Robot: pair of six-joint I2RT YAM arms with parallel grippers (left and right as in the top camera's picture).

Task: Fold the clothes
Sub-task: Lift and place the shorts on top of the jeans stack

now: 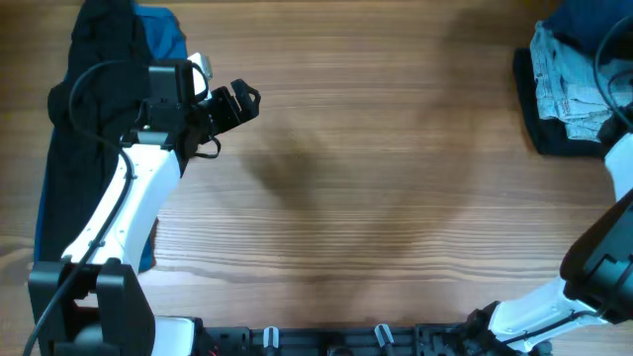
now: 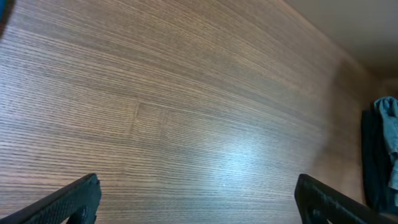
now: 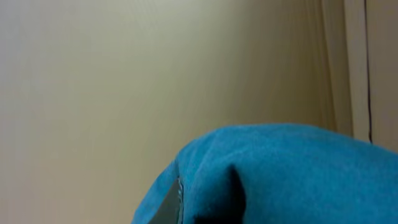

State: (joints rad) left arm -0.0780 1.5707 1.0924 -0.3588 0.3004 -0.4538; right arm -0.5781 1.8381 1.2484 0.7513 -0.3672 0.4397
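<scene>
Clothes sit in two piles at opposite ends of the table (image 1: 396, 198), which is wood-grain with a matte sheen.

Left pile: a long dark navy garment (image 1: 64, 158), soft and rumpled, runs along the left edge. A brighter blue piece (image 1: 163, 32) pokes out at its far end.

Right pile: pale denim (image 1: 564, 84), crumpled with seams showing, lies on top of a flatter black garment (image 1: 542, 138). More blue fabric (image 1: 579, 15) is held up by the right gripper over the far right corner, with the arm's own black cable (image 1: 603, 59) passing above that pile.

Left arm (image 1: 129, 198), a white link with a black wrist, lies over the navy garment. I see the left gripper (image 2: 198, 199) over bare wood just beside that pile. Its fingers (image 2: 71, 200) are spread wide with nothing between them. From the left wrist view, the denim and black pile is at the far right edge, well apart from the fingers.

Right arm (image 1: 618, 168) rises near the right pile and leaves the overhead frame. On the right wrist view, a rounded fold of blue cloth (image 3: 280, 174), smooth and matte, fills the lower frame close to the lens, with a plain beige wall (image 3: 124, 74) behind. It covers most of the right gripper fingers, which are closed on that cloth.
</scene>
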